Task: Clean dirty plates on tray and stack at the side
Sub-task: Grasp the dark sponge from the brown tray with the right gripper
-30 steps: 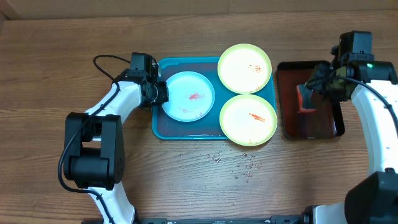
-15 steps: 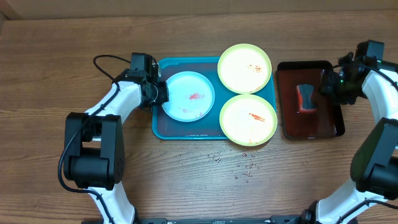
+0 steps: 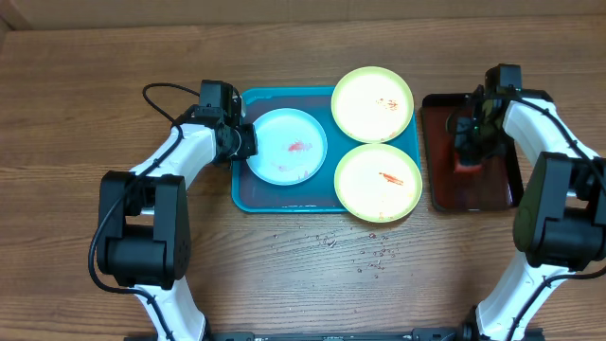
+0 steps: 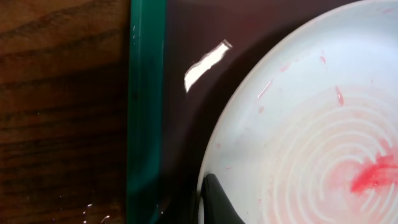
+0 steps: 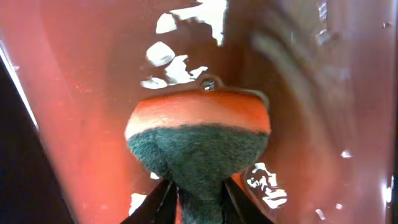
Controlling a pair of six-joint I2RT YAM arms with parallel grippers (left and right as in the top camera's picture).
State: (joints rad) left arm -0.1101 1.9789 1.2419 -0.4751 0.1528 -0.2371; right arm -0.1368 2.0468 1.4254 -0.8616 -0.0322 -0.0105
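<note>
The pale blue-white plate (image 3: 287,145) lies at the left of the turquoise tray (image 3: 284,197), with a red smear in its centre. Two yellow-green plates lie at the tray's right, one behind (image 3: 372,103) and one in front (image 3: 378,182), both with red smears. My left gripper (image 3: 242,142) is at the blue plate's left rim. In the left wrist view one finger (image 4: 214,202) lies over the plate's (image 4: 311,124) edge, beside the tray rim (image 4: 146,93). My right gripper (image 3: 471,133) is closing on an orange and green sponge (image 5: 199,143).
The sponge (image 3: 464,152) sits in a dark red-black tray (image 3: 473,189) just right of the turquoise tray; its wet red floor (image 5: 81,93) fills the right wrist view. Water droplets (image 3: 360,254) speckle the wooden table in front of the trays.
My right gripper swung out to the right of the red tray and has come back over the sponge, now closing on it. The left arm and the plates have not moved.
</note>
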